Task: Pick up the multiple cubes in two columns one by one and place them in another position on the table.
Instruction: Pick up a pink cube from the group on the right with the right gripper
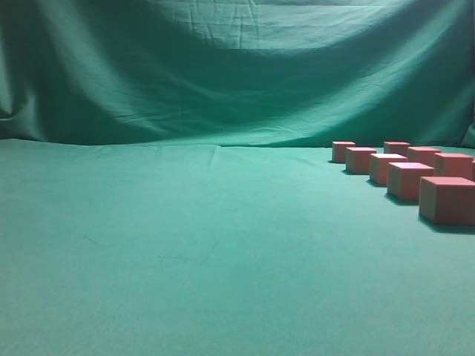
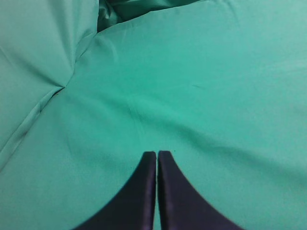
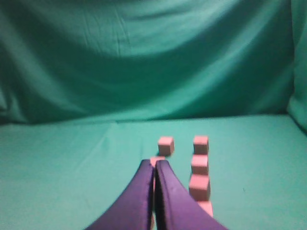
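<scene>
Several pinkish-red cubes stand in two columns on the right of the teal table (image 1: 185, 245), the nearest cube (image 1: 447, 200) at the right edge and the farthest cube (image 1: 343, 151) toward the backdrop. Neither gripper shows in the exterior view. My right gripper (image 3: 156, 163) is shut and empty, hovering in front of the columns. One column of cubes (image 3: 199, 165) runs to the right of its fingers, a lone cube (image 3: 166, 145) sits just beyond the tips, and the fingers hide most of the other column. My left gripper (image 2: 157, 153) is shut over bare cloth, with no cube in its view.
A draped green cloth backdrop (image 1: 223, 74) closes off the far side of the table. A deep fold in the cloth (image 2: 62, 86) lies to the upper left of the left gripper. The table's left and middle show only slightly wrinkled cloth.
</scene>
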You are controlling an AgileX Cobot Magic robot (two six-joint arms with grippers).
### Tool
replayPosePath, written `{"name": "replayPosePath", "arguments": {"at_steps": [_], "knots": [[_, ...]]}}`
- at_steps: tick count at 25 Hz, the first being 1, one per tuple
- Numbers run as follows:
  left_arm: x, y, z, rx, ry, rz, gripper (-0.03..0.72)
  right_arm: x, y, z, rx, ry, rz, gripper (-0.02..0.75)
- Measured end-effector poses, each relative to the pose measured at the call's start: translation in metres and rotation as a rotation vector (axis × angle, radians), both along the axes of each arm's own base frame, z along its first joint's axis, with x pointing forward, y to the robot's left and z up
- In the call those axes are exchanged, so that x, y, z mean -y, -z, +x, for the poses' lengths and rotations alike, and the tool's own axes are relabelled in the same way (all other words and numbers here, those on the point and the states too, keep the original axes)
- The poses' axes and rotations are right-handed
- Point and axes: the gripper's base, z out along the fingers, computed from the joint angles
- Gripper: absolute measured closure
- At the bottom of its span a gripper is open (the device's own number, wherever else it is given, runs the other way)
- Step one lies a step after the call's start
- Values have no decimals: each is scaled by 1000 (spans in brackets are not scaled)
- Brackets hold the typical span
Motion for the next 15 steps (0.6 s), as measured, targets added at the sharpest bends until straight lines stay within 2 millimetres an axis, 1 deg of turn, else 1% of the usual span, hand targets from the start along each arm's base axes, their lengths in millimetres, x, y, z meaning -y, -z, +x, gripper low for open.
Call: {"name": "replayPosePath", "arguments": {"at_steps": [2, 3, 5, 7, 8, 11, 15], "knots": [[0, 0, 0, 0, 0, 0, 688, 0, -9, -1, 101, -1, 26, 738], [0, 0, 0, 0, 0, 0, 688, 0, -12, -1, 121, -2, 30, 738], [0, 0, 0, 0, 0, 0, 688, 1, -24, -4, 124, -1, 31, 738], [0, 0, 0, 0, 0, 0, 688, 1, -43, -5, 100, 0, 28, 738], [0, 0, 0, 0, 0, 0, 688, 1, -52, -5, 69, 0, 20, 738], [0, 0, 0, 0, 0, 0, 688, -1, -66, 5, -110, 1, -20, 738], [0, 0, 0, 0, 0, 0, 688, -6, -67, 22, -410, -5, -63, 738]]}}
